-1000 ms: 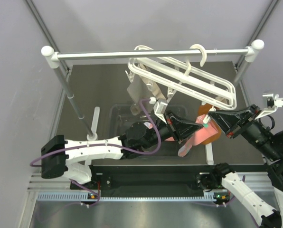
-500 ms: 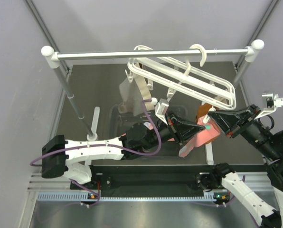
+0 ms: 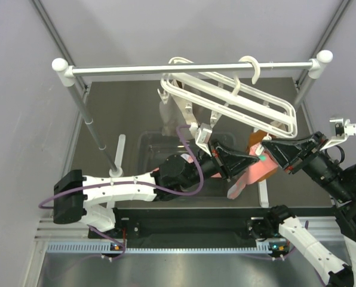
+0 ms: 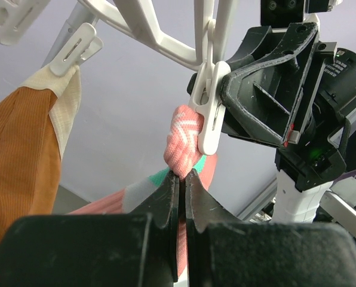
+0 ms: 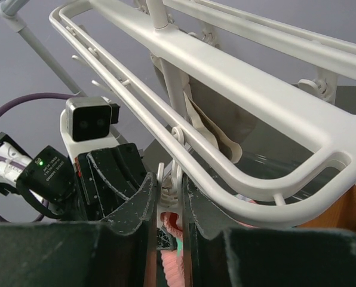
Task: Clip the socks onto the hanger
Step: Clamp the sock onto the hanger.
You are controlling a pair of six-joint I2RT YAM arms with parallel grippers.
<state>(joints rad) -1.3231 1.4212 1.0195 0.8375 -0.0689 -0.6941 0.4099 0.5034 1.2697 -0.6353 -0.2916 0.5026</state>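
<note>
One pink sock [image 4: 181, 136] in left gripper [image 4: 182, 177], beside hanger clip [image 4: 210, 110].

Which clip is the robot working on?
Find the white hanger hooked on the metal rail. Under its right end dangles a white clip. It alone has the right gripper pinching it and the pink sock at its mouth; another clip holds beige cloth.

Robot test cell, laboratory setting.
I view plain grey enclosure walls [image 3: 166, 30], a metal corner post [image 3: 51, 30], a dark surface [image 3: 124, 113] and a cable chain [image 3: 166, 246] along its near edge.
</note>
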